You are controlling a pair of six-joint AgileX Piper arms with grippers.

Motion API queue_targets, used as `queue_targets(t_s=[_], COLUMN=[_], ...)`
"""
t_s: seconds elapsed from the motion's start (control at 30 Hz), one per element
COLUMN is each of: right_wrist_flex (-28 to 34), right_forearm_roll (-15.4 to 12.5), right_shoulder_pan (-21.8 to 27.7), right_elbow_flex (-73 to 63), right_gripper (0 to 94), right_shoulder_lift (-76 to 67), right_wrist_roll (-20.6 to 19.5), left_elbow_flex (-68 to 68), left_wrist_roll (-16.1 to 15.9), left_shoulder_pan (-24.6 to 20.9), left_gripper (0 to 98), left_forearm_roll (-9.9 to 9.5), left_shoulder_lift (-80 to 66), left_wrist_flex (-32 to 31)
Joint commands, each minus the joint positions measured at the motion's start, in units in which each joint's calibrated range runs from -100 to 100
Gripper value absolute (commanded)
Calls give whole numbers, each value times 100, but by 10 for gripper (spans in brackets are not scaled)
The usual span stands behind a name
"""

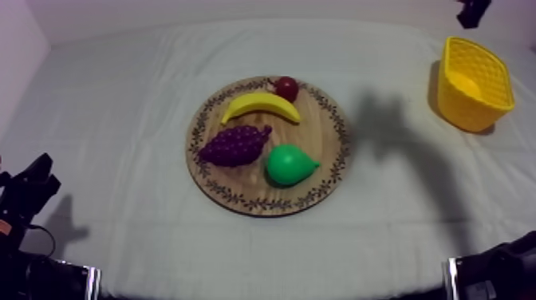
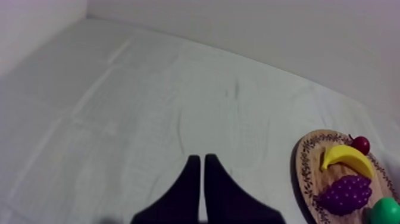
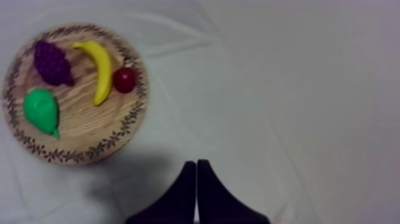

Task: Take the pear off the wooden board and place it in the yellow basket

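Well, nothing of the job is done yet: the pear (image 1: 291, 165) lies on its side on the wooden board (image 1: 319, 120), just beside the grapes (image 1: 234, 145), with the banana (image 1: 261, 104) and the small red fruit (image 1: 286, 88) on the board's far half. Your right claw (image 3: 196, 162) hangs high over the bench (image 1: 120, 104) beside the board, its fingers pressed together into a narrow wedge with nothing between them. Your left claw (image 2: 199, 156) is likewise narrow and empty, low at its own side and well apart from the fruit. The yellow basket (image 1: 467, 112) stands at the right, so I judge the right arm the better one for this. Spread the fingers wide before you descend, come straight down over the pear's fat round end, and set them so that neither nudges the grapes. The toy looks smooth and hard, so close across its widest part or it may slip out. The cloth (image 2: 149, 107) is grey-white and creased in places, and pale walls (image 2: 268, 36) close in the bench at the back and left.
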Motion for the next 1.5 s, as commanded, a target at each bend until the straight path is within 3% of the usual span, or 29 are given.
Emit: queue_targets(t_s=[0.0, 0.17, 0.43, 0.5, 0.7, 0.9, 1.13, 1.47], right_wrist_flex=[368, 667, 625, 616, 652, 743, 919, 948], right_forearm_roll=[25, -59, -63, -84, -135, -72, -67, -121], right_shoulder_pan=[-246, -441, -786, -836, -915, -1065, -1214, -1486], right_elbow_flex=[-146, 36, 363, 405, 494, 465, 436, 490], right_gripper=[12, 18, 86, 161, 567, 746, 818, 805], right_shoulder_lift=[458, 956, 1315, 1348, 1382, 1475, 1733, 2559], right_wrist_roll=[94, 318, 372, 343, 230, 178, 178, 270], left_elbow_flex=[-5, -5, -5, -5, -5, -5, -5, -5], left_wrist_roll=[-1, -1, -1, -1, -1, -1, -1, -1], left_shoulder_pan=[0, 0, 0, 0, 0, 0, 0, 0], left_gripper=[1, 1, 1, 1, 1, 1, 1, 1], left_forearm_roll=[-1, -1, -1, -1, -1, -1, -1, -1], left_shoulder_lift=[-2, -2, -2, -2, -2, -2, -2, -2], left_wrist_flex=[1, 1, 1, 1, 1, 1, 1, 1])
